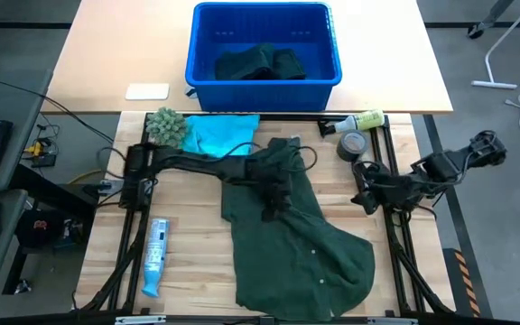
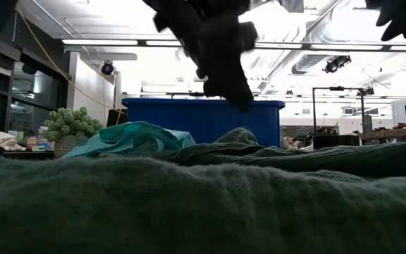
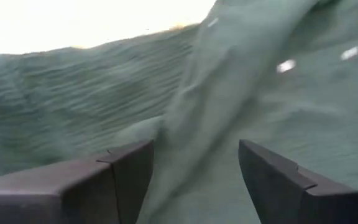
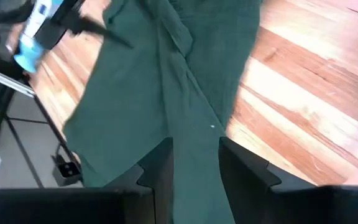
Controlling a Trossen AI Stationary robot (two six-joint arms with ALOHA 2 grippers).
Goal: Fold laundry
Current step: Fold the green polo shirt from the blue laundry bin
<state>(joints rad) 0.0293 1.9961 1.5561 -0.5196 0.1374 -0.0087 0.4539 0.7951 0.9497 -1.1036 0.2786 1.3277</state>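
Note:
A dark green buttoned shirt [image 1: 292, 239] lies spread on the wooden table, reaching from the middle to the near edge. It fills the foreground of the low view [image 2: 203, 204]. A turquoise garment [image 1: 227, 134] lies bunched at the far edge [image 2: 129, 139]. More dark green cloth [image 1: 260, 63] sits in the blue bin. My left gripper [image 1: 273, 197] is open over the shirt's upper part, and a raised fold [image 3: 197, 124] of the shirt shows between its fingers. It appears above the cloth in the low view [image 2: 220, 56]. My right gripper [image 1: 361, 194] is open beside the shirt's right edge [image 4: 194, 168].
The blue bin [image 1: 264, 77] stands on the far table. A potted grey-green succulent [image 1: 166, 126] sits left of the turquoise piece. A blue-white bottle [image 1: 154, 257] lies near the left edge. A tape roll [image 1: 353, 144] and a yellow-green bottle [image 1: 359, 121] lie at the far right.

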